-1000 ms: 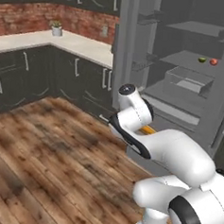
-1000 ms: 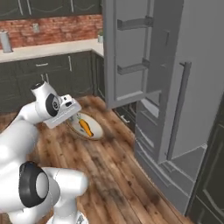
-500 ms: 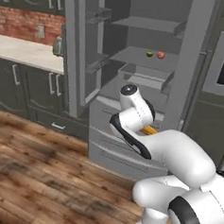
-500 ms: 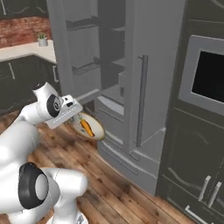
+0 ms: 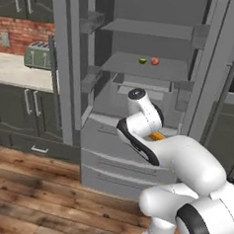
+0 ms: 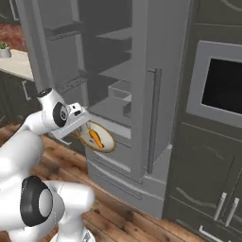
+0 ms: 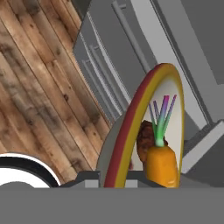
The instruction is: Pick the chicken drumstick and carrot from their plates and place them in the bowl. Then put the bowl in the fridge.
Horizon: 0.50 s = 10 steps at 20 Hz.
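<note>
- The bowl [image 6: 96, 138] is clamped at its rim by the gripper [image 6: 81, 126], jaws pinched together on the edge, and it's held up in the air right in front of the open fridge [image 5: 141, 81].
- The carrot [image 6: 95, 138] is sat inside the bowl, and in the hand view the drumstick [image 7: 144, 141] is tucked in just behind the carrot, touching it.
- In the left base view only a bit of orange [image 5: 157, 136] is seen poking out past the arm, above the fridge's lower drawers [image 5: 106, 153].
- 2 small round things, 1 green [image 5: 142, 61] and 1 red [image 5: 155, 61], are parked side by side on a fridge shelf.
- A toaster [image 5: 38, 55] is seen on the counter [image 5: 16, 70] off to the left.
</note>
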Available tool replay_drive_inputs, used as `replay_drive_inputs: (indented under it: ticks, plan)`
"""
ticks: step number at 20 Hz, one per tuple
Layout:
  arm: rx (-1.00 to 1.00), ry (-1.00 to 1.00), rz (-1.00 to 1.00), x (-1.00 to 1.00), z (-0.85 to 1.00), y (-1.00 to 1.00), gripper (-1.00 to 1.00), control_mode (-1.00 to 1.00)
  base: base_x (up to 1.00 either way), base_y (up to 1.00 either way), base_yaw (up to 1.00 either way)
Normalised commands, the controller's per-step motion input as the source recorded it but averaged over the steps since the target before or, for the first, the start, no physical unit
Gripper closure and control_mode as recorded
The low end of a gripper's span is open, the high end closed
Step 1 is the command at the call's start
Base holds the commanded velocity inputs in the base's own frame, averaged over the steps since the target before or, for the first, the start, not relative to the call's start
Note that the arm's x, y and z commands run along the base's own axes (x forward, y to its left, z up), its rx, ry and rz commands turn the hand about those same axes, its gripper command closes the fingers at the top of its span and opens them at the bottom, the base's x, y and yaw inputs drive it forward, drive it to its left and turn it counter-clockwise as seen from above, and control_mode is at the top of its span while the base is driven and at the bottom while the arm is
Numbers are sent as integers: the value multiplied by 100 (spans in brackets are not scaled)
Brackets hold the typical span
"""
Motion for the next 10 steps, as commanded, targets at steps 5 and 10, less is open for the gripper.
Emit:
replay_drive_inputs:
  ticks: [5, 10]
  plan:
    - [0, 0, 0, 0, 0, 0, 100, 100, 52, 37, -41]
    - [0, 0, 0, 0, 0, 0, 100, 100, 39, 46, -38]
